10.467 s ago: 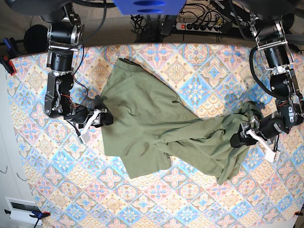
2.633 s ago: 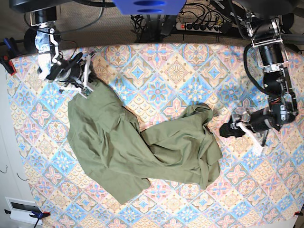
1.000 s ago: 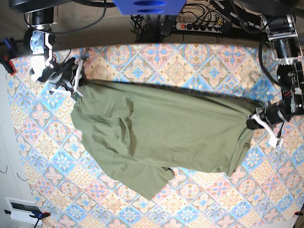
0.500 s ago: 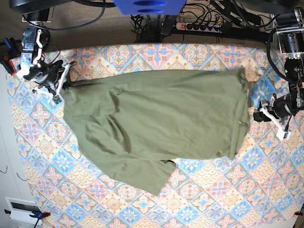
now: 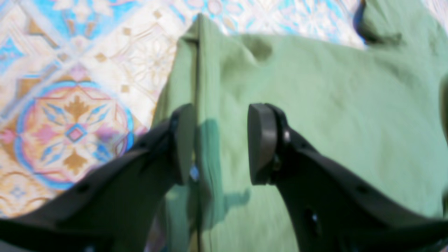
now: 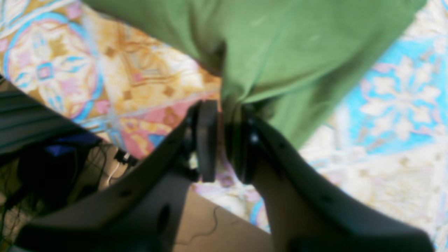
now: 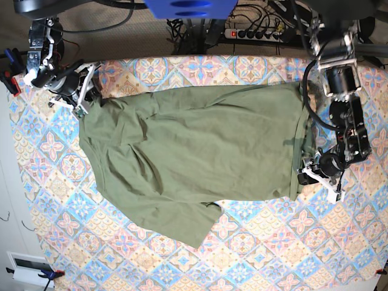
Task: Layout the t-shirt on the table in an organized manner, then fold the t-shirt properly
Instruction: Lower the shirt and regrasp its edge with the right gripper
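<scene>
the t-shirt [image 7: 200, 145] is mostly spread on the bench [image 7: 182, 70], edges still bunched, folding not begun; left hand [image 5: 222, 143] parted, empty; right hand [image 6: 225, 141] partly open, cloth between its fingers.

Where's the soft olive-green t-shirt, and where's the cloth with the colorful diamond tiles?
Soft olive-green t-shirt [image 7: 206, 148]: base view, middle of its spread-out body.
Colorful diamond-tiled cloth [image 7: 91, 242]: base view, bare part near the bottom left.

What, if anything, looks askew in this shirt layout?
The t-shirt isn't squared up: a folded-over strip runs along its edge by the left gripper, and its lower part trails out skewed across the patterned cloth.
</scene>
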Controlling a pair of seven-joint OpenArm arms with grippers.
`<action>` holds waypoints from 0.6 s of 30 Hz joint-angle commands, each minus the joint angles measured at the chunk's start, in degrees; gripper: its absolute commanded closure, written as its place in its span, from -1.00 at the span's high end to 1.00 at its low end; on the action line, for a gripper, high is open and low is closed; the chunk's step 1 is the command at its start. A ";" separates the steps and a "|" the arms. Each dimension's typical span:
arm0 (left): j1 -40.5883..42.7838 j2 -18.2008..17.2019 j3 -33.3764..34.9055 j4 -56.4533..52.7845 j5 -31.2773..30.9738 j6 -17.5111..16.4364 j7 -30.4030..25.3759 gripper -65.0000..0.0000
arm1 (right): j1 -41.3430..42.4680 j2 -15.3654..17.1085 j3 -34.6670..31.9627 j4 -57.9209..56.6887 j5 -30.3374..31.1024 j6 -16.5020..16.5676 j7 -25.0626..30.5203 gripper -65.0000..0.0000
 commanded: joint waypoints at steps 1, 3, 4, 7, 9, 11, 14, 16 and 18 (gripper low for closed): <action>-3.11 -0.47 -0.30 -2.48 -0.84 -0.19 -2.18 -0.22 | 0.41 0.96 1.47 1.39 0.46 -0.05 0.92 -0.57; -6.36 0.59 -0.30 -7.84 -0.84 -0.19 -4.38 -0.22 | 0.41 0.96 2.70 1.74 0.46 -0.05 0.92 -0.52; -7.76 0.94 -0.30 -10.21 -0.76 -0.19 -5.26 -0.22 | 0.41 0.96 3.14 1.74 0.46 -0.05 0.75 -0.51; -11.28 2.70 -0.21 -17.60 -0.76 -0.19 -9.04 -0.22 | 0.41 0.96 3.76 1.74 0.46 -0.05 0.75 -0.49; -12.86 3.84 0.49 -20.06 -0.58 -0.19 -10.80 -0.22 | 0.41 0.96 3.76 1.74 0.46 -0.05 0.84 -0.49; -13.13 4.63 2.60 -21.55 -0.67 -0.19 -12.64 -0.22 | 0.41 0.96 3.76 1.74 0.46 -0.05 0.92 -0.50; -13.04 5.95 5.76 -23.22 -0.67 -0.19 -17.30 -0.22 | 0.50 0.87 3.76 1.74 0.46 -0.05 1.01 -0.49; -12.78 6.13 6.82 -23.66 -0.76 -0.19 -18.53 -0.22 | 0.85 0.87 3.76 1.74 0.46 -0.05 1.01 -0.49; -12.78 6.13 6.64 -23.66 -1.11 -0.19 -18.53 -0.22 | 2.26 0.79 3.76 1.74 0.55 -0.05 0.57 -0.50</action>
